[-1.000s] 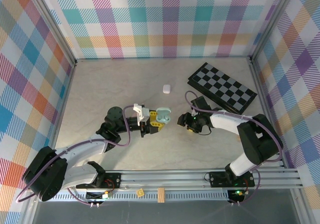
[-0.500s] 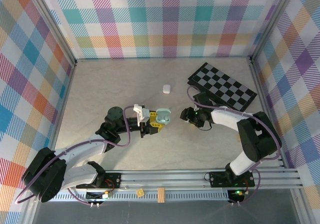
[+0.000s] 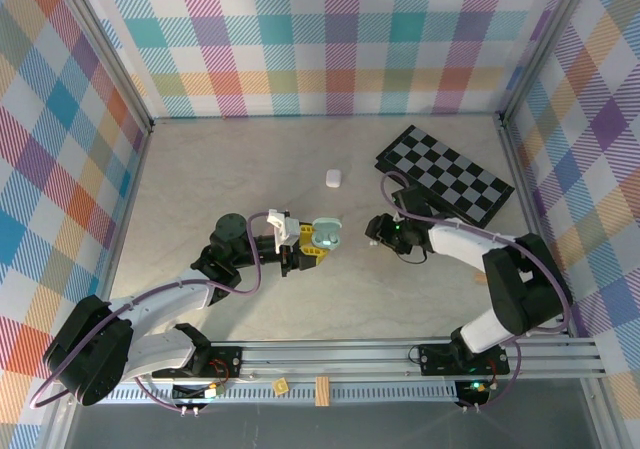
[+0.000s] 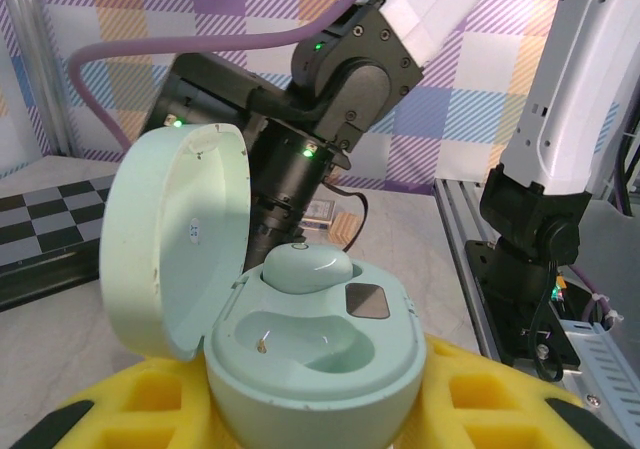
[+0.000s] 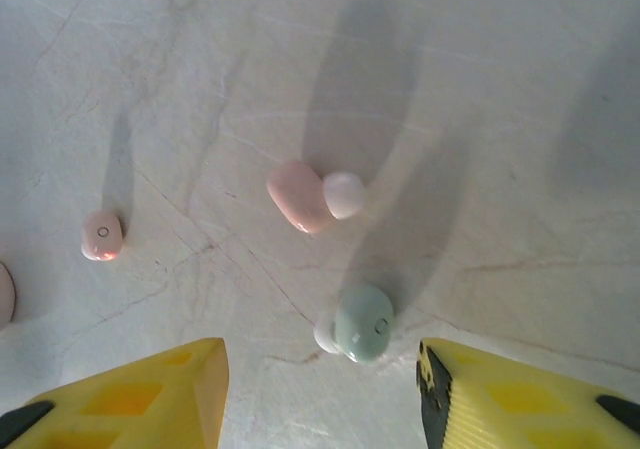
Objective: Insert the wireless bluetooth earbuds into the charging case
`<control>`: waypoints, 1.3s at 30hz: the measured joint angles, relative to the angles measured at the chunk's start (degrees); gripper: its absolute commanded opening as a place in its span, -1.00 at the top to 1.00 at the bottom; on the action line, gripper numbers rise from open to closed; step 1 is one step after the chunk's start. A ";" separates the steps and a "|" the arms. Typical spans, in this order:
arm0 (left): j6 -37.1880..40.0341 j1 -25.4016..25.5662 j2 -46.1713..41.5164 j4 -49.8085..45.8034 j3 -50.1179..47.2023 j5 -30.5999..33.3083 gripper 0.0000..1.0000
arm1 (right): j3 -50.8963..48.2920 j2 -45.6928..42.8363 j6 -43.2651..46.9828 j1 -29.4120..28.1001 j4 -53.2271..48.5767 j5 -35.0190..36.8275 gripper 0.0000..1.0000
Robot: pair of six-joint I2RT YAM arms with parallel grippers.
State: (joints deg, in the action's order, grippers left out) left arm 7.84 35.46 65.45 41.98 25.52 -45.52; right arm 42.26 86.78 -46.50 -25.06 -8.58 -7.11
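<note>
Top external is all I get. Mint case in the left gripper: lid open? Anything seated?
Observer: The lid of the mint case is up, and a seated mint bud fills the far socket.
Operator: Near one?
Observer: The near socket is empty.
Operator: Right gripper on anything?
Observer: No. The right gripper is open, with a loose mint bud lying on the table between its fingers, untouched.
</note>
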 measured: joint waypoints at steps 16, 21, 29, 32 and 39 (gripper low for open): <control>0.17 0.00 0.15 -0.44 0.00 0.00 0.35 | -2.03 4.24 -3.91 1.11 6.25 -2.67 0.35; 0.37 0.00 0.04 -1.03 0.00 0.00 0.35 | -2.03 4.44 -3.87 1.40 6.75 -3.76 0.34; 0.39 0.00 0.04 -1.40 0.00 -0.02 0.35 | -2.01 5.70 -3.67 2.08 8.57 -5.09 0.55; 0.39 0.00 0.04 -1.40 0.00 -0.02 0.35 | -1.84 6.08 -3.63 2.29 8.74 -5.75 0.54; 0.52 0.00 0.04 -1.40 0.00 0.00 0.35 | -1.16 7.10 -3.43 2.78 8.68 -6.93 0.49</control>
State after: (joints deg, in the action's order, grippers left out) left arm 8.36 35.46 65.49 40.58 25.52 -45.52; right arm 41.10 93.89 -49.93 -22.28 0.10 -14.04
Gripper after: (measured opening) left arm 0.349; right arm 0.274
